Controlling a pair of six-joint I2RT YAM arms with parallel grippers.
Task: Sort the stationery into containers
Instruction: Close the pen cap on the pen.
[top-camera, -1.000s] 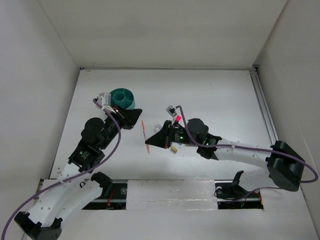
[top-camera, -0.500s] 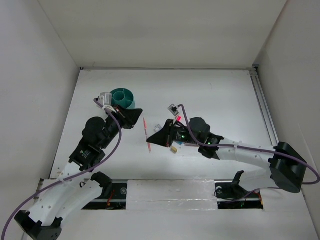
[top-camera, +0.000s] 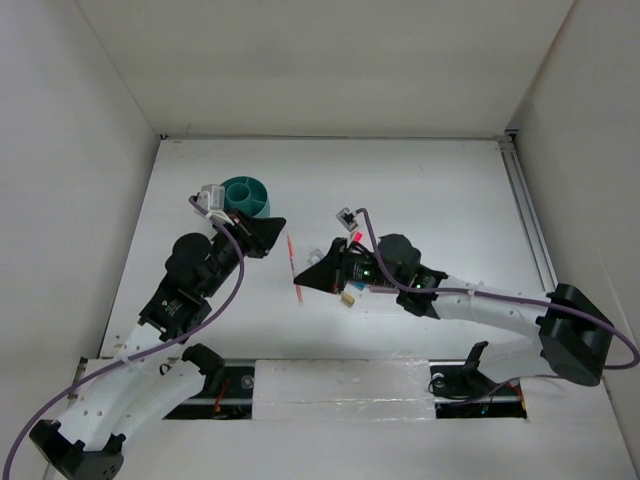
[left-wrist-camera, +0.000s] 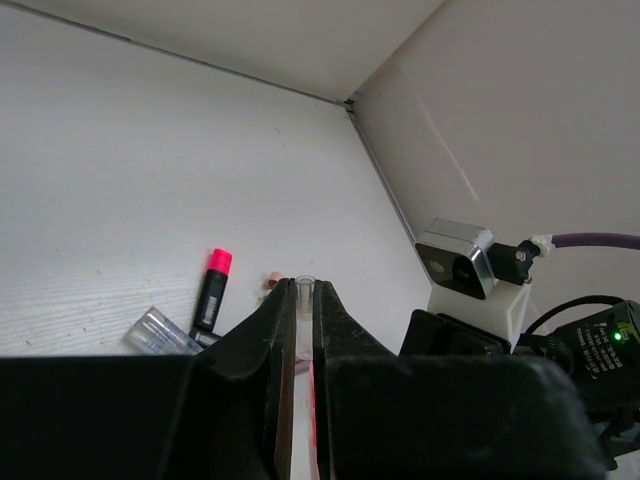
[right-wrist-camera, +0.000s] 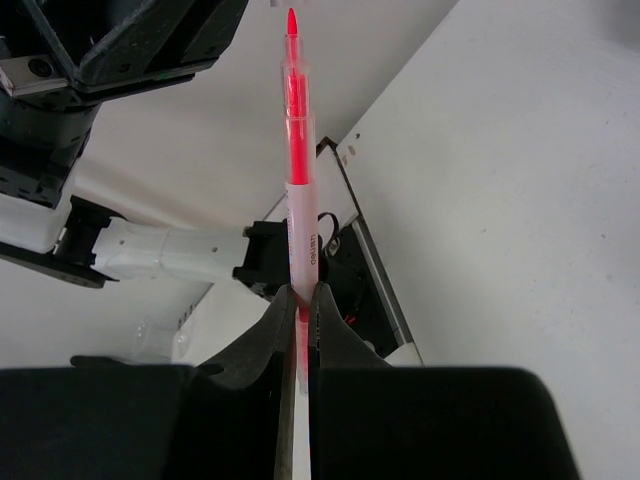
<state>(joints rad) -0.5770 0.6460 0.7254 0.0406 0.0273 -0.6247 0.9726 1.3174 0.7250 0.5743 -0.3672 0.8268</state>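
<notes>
White-walled surface, seen from above: my right gripper (top-camera: 299, 288) pinches the thin pink-red pen (top-camera: 290, 258), its tip pointing toward my left gripper (top-camera: 272, 236), which is closed on a small clear cap near the teal cup (top-camera: 245, 196). A pink-capped black marker (left-wrist-camera: 210, 298) lies beyond.

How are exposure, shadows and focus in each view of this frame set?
Top view: even light, only soft shadows on the table, no glare. Left wrist: fingers are a dark, featureless mass; black marker beyond looks sharp. Right wrist: pink-red pen crisp, its print legible.
</notes>
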